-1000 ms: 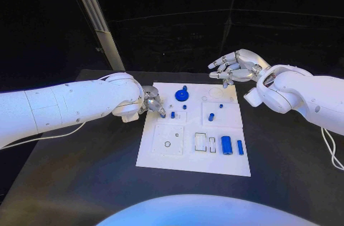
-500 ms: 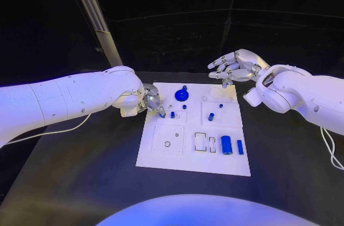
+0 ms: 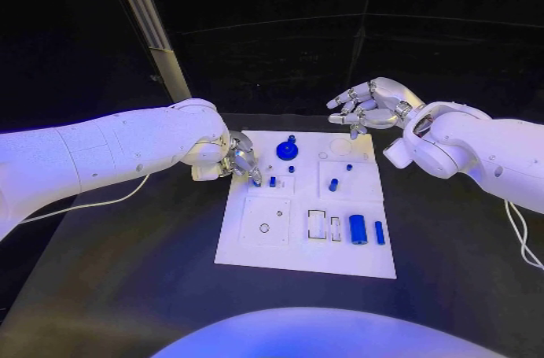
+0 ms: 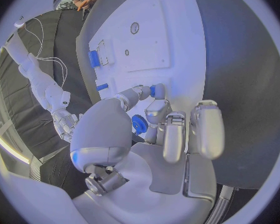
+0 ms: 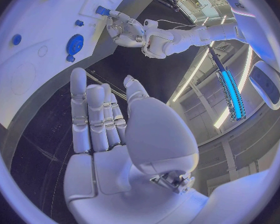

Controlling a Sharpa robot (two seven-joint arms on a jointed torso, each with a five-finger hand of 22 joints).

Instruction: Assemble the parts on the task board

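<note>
Left hand (image 3: 240, 163): we note a small blue part (image 4: 154, 90) pinched at fingertips, over task board (image 3: 272, 252). Right hand (image 3: 369, 106): fingers apart, holding nothing.

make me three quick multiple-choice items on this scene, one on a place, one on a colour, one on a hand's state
1. Where is the left hand?
A. at the task board's left edge, far half
B. at its near right corner
C. off the table

2. What colour is the round gear-like part?
A. red
B. blue
C. green

3. What is the right hand doing?
A. gripping the board
B. holding a cylinder
C. holding nothing, fingers apart

Key: 1 A, the head view shows it there; 2 B, it reads blue on white; 3 C, the right wrist view shows bare fingers.
</note>
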